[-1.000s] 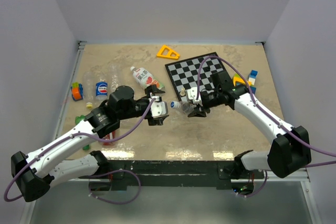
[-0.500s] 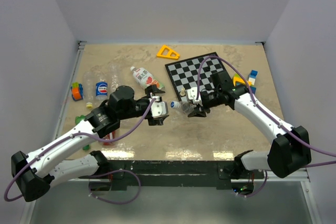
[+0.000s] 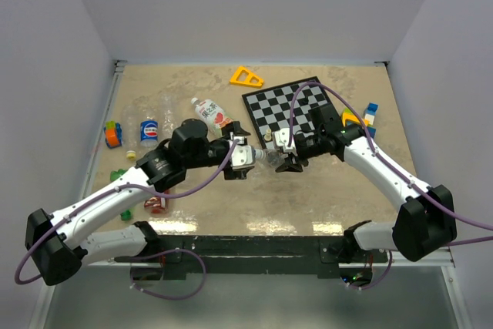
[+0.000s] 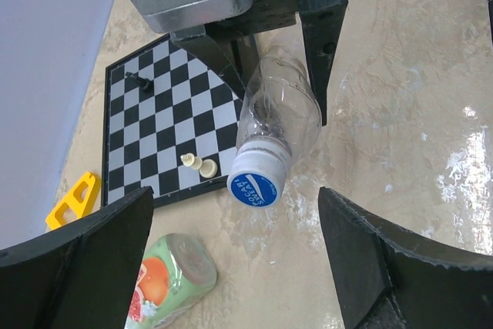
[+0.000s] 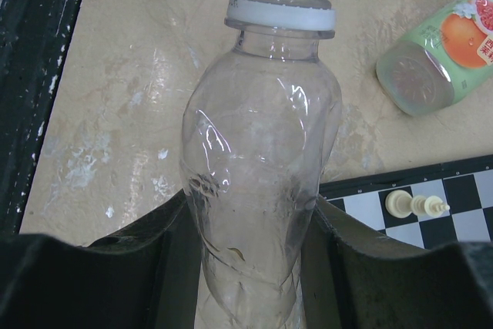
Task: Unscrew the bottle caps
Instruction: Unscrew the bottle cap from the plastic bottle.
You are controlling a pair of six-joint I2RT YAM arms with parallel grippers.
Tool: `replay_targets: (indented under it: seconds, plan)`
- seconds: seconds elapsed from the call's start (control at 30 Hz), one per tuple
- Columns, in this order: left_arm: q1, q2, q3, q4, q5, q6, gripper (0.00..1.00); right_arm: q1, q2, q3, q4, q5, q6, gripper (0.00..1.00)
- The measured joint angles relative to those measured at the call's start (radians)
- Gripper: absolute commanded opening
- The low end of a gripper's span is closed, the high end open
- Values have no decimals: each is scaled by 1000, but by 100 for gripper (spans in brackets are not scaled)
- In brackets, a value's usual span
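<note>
My right gripper is shut on a clear bottle and holds it above the table, neck pointing left. The bottle's cap is white with a blue top and is screwed on. My left gripper is open and faces that cap end-on. The cap sits level with the fingertips, in the gap between them, touching neither. From above, the cap shows just right of the left gripper, and the clear bottle spans the two grippers. A bottle with a white, green and orange label lies behind them.
A chessboard with a few pieces lies right of centre, close behind the right gripper. A blue cola bottle and clear bottles lie at the left. Toy blocks sit at the left edge, and a yellow triangle lies at the back.
My left arm has swung right and brought its open gripper up to the cap end of the held bottle. The right arm and the bottle have stayed still.
</note>
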Motion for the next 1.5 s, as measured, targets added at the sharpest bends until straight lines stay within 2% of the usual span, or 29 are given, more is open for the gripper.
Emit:
replay_targets:
  seconds: [0.2,0.43,0.53,0.6,0.73,1.0,1.27,1.4,1.5]
  plan:
    - [0,40,21,8,33,3,73,0,0,0,-1,0,0,0]
    - [0,95,56,-9,71,5,44,0,0,0,-2,0,0,0]
    - [0,108,68,-23,84,3,43,-1,0,0,-2,0,-1,0]
    - [0,109,68,-27,88,3,48,-1,0,0,-3,0,-1,0]
    - [0,109,69,-31,92,4,52,-1,0,0,-5,0,-2,0]
    - [0,109,69,-35,92,5,47,-1,0,0,-5,0,-3,0]
    - [0,109,69,-49,93,7,47,-1,0,0,-5,0,-4,0]
    - [0,109,69,-53,92,9,34,-1,0,0,-8,0,-7,0]
    - [0,109,69,-55,94,20,10,-1,0,0,-13,0,-8,0]
